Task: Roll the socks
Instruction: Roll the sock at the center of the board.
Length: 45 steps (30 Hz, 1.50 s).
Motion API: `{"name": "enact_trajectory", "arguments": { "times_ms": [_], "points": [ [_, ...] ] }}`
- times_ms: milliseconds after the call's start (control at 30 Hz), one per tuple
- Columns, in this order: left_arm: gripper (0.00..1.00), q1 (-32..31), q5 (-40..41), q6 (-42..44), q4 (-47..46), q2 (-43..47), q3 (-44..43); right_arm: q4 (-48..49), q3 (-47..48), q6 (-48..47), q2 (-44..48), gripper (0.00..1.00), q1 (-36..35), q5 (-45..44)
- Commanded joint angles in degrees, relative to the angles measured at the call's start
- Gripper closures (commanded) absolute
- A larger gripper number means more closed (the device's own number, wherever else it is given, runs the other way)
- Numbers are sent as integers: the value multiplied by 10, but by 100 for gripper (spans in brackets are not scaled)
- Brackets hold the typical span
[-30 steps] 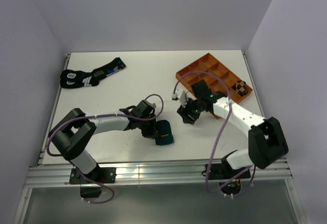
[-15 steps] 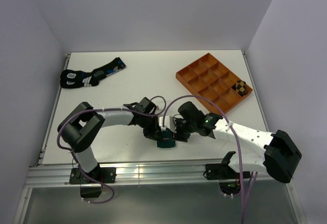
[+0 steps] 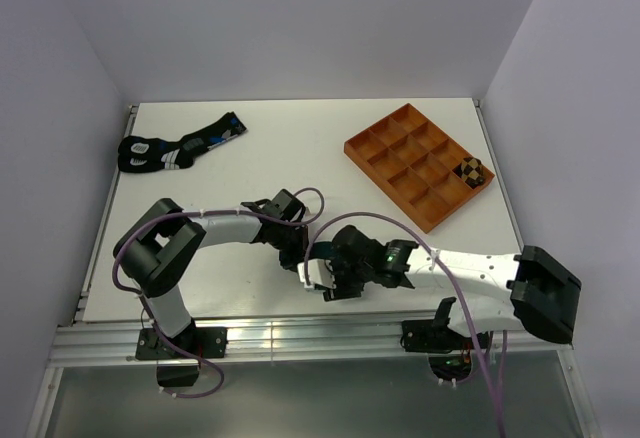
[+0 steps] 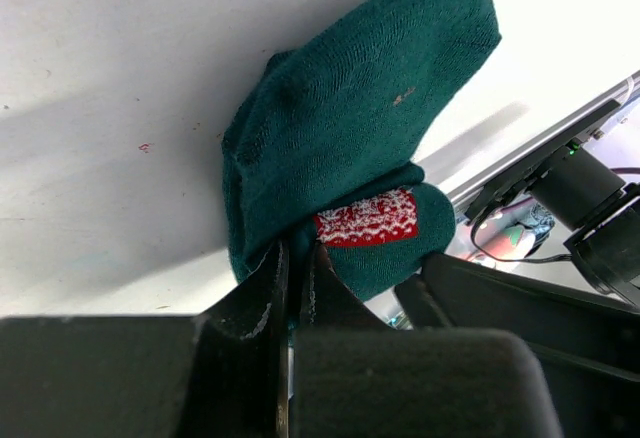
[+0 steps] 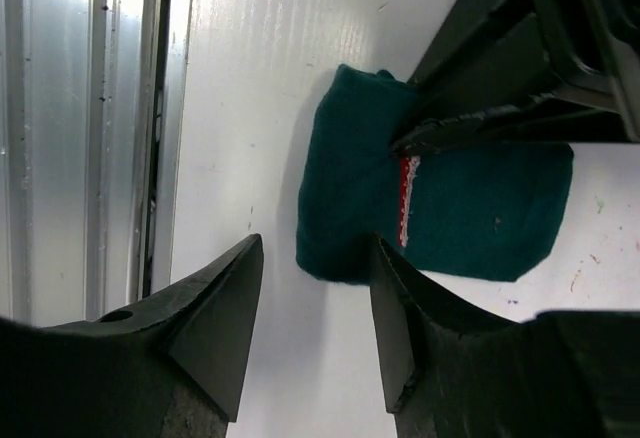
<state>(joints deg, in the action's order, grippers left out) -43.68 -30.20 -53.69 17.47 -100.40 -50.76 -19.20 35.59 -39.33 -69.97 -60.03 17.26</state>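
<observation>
REMOTE DESK: The right gripper (image 5: 315, 258) has swung in over the last second from beside the tray (image 3: 385, 153) to the near edge of the table (image 3: 250, 158). It now hangs over the teal sock (image 4: 370, 128), close against the left gripper (image 4: 295, 268). I read that as the second hand arriving to take the bundle, so the roll looks close to finished but not yet stowed.

The left gripper is clamped narrow on a fold of the teal sock, just beside its red-and-white patch (image 4: 367, 218). The right gripper's jaws stand apart, one on each side of the sock's near end, with nothing gripped yet.

From the top camera I can barely see the sock, because the right wrist covers it. That view alone shows the checkered sock (image 3: 472, 170), bundled in a far-right compartment of the tray, and a black pair (image 3: 175, 148) lying flat at the far left corner, well apart from both arms.

The left wrist view shows the pinch itself and the sock doubled over on itself. The right wrist view shows the sock folded into a compact block, the patch a thin strip on its face, and the table's metal edge rail (image 5: 90, 128) near.
</observation>
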Motion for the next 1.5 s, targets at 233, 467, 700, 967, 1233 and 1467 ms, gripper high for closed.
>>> {"name": "enact_trajectory", "arguments": {
  "times_ms": [233,467,700,967,1233,1467],
  "points": [
    [100,6,16,7,4,-6,19,67,3,23,-56,55,-35,-66],
    [89,11,26,-59,-69,43,69,53,18,36,-73,84,-19,-54],
    [85,13,65,-154,-170,119,157,-54,86,11,-111,88,74,64],
    [85,-2,148,-202,-287,173,232,-237,235,-58,-276,88,162,186],
    [82,-66,279,-145,-301,203,251,-386,365,-115,-406,87,192,244],
    [61,-113,398,-107,-316,273,299,-493,455,-139,-477,86,193,253]
  ]
}}
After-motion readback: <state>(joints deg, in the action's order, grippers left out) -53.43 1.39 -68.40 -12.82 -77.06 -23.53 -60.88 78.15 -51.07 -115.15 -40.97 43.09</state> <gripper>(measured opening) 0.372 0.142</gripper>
